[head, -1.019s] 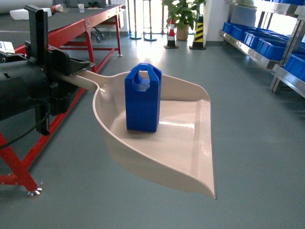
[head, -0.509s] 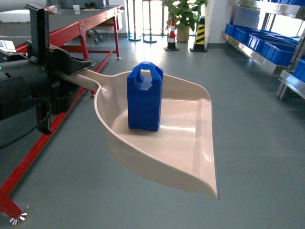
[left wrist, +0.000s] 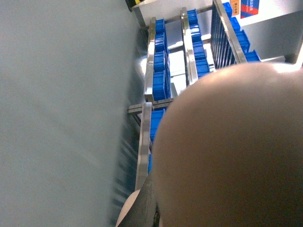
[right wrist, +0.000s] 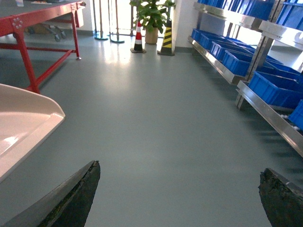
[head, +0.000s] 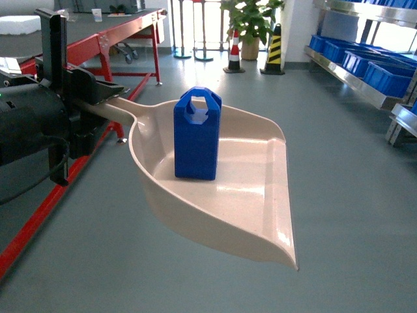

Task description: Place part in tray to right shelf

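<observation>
The beige tray [head: 247, 195] hangs in the air over the grey floor, its handle held by my left gripper [head: 103, 99], which is shut on it. A bright-blue part [head: 197, 137] stands upright inside the tray, near the handle end. The left wrist view is partly filled by the tray's underside [left wrist: 236, 151]. My right gripper [right wrist: 182, 191] is open over bare floor with nothing between its fingers, and the tray's lip [right wrist: 28, 125] shows at its left. The right shelf [head: 352, 79] with blue crates runs along the far right, apart from the tray; its steel rail [right wrist: 270, 116] is also seen from the right wrist.
A red-framed table [head: 98, 45] stands along the left. At the back are a potted plant [head: 251, 19], a traffic cone [head: 234, 49] and a yellow-black post [head: 272, 49]. Open grey floor [head: 352, 195] lies between me and the shelf.
The room has slid past as my base rolls forward: the red table's foot left the view at lower left. The tray, part and left gripper keep the same pose.
</observation>
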